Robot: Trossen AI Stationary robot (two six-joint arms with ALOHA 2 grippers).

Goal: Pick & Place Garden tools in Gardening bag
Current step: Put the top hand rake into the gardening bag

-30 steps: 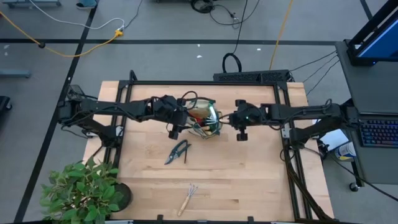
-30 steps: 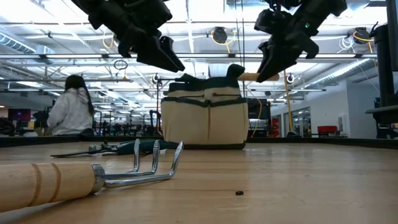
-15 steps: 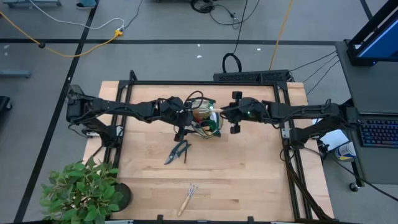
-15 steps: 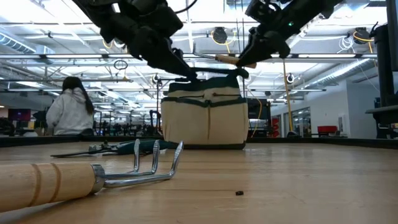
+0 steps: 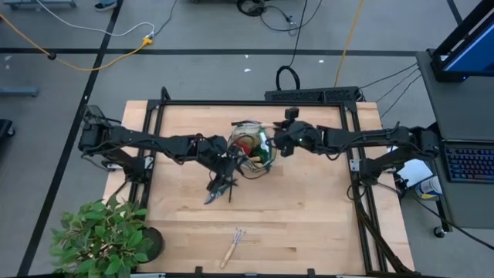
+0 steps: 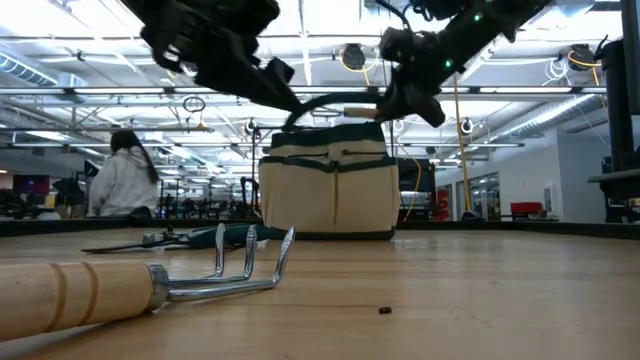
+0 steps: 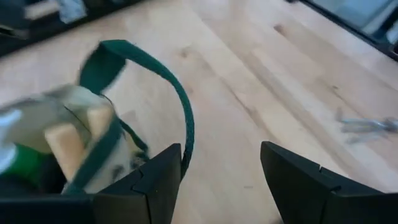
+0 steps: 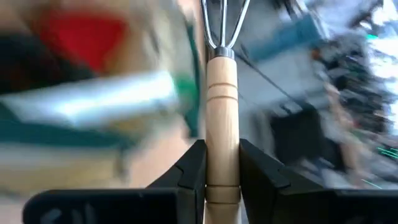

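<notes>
the right gripper point(image 8: 222, 163) was clenched on a wooden-handled rake point(image 8: 222, 93) over the bag point(image 5: 253, 148) at the frame's middle, likely lining it up to drop in. the left gripper point(image 7: 221, 171) hung with fingers released near the shears point(image 5: 221, 187), probably keeping the bag's green handle aside.

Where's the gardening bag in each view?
High: gardening bag at table centre, between both grippers.
Low: centre, beige, standing on the table.
Left wrist: beige rim and green loop handle beyond the open left gripper.
Right wrist: blurred beige-green shape behind the wooden-handled tool in the right gripper.
Shared landmark: the green trim.
</notes>
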